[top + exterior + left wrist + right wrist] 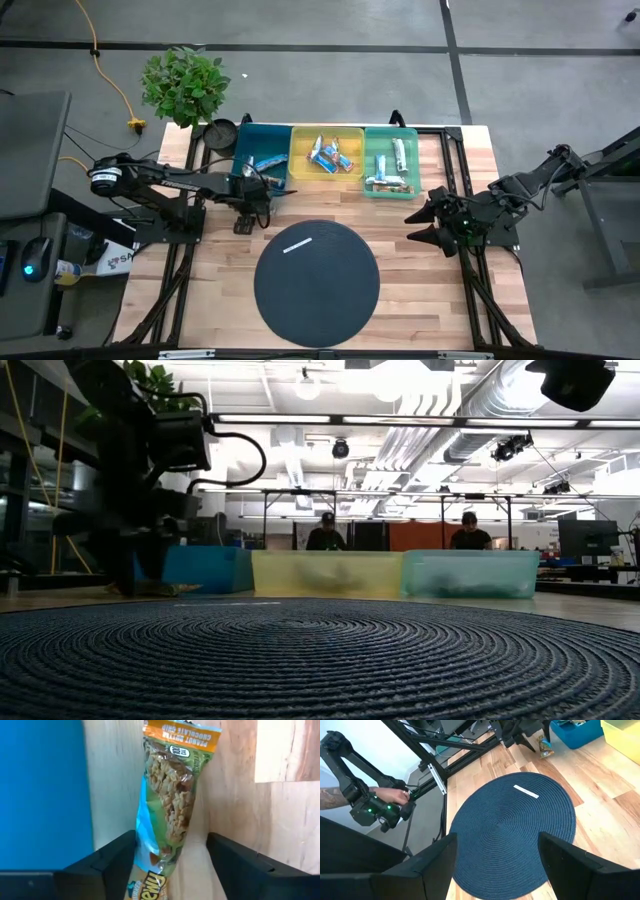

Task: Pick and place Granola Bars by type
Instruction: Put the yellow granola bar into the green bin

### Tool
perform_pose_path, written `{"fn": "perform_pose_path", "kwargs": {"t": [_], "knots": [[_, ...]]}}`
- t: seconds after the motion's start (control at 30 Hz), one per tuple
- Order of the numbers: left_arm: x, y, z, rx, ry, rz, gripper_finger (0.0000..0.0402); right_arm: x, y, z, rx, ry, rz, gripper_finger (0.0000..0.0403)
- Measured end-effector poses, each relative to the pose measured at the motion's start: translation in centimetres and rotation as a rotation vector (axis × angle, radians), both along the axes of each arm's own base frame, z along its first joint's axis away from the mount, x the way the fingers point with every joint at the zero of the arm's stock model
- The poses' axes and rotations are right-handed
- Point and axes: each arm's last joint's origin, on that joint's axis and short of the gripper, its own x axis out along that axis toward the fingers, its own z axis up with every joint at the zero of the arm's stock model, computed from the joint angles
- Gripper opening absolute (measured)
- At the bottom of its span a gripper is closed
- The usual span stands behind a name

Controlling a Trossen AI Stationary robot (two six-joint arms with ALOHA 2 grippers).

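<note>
A granola bar (pixel 170 795) in a green, orange and brown wrapper lies flat on the wooden table beside the blue bin (pixel 262 155). My left gripper (pixel 170 865) points down over it, open, with one finger on each long side of the bar's near half. The same bar (pixel 543 747) shows under that gripper in the right wrist view. More bars lie in the blue bin, the yellow bin (pixel 326 155) and the green bin (pixel 390 160). My right gripper (pixel 425 222) hangs open over the table's right side with nothing between its fingers. My left gripper stands astride the bar from above, its fingers across the bar's width. One finger (pixel 117 855) lies right beside the wrapper's long edge (pixel 140 845); whether it touches I cannot tell. The other finger stands a little apart. The bar lies flat on the table.
A round dark blue woven mat (pixel 316 283) lies at the table's near middle with a thin white strip (pixel 298 244) on it. A potted plant (pixel 183 85) stands off the far left corner. A person's hand (pixel 392 795) holds a control arm beyond the table.
</note>
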Motion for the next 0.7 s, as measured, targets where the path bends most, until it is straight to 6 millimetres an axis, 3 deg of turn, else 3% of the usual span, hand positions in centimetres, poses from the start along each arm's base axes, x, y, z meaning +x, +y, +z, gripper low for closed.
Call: {"fn": "perform_pose_path", "kwargs": {"t": [0.4, 0.7], "knots": [[0.9, 0.0, 0.1, -0.04, -0.111, 0.099, 0.0138, 0.0, 0.0, 0.0, 0.008, -0.002, -0.003, 0.026], [1.4, -0.1, 0.3, -0.129, -0.166, 0.239, 0.0094, 0.0, 0.0, 0.0, -0.009, -0.004, 0.012, 0.026]]}}
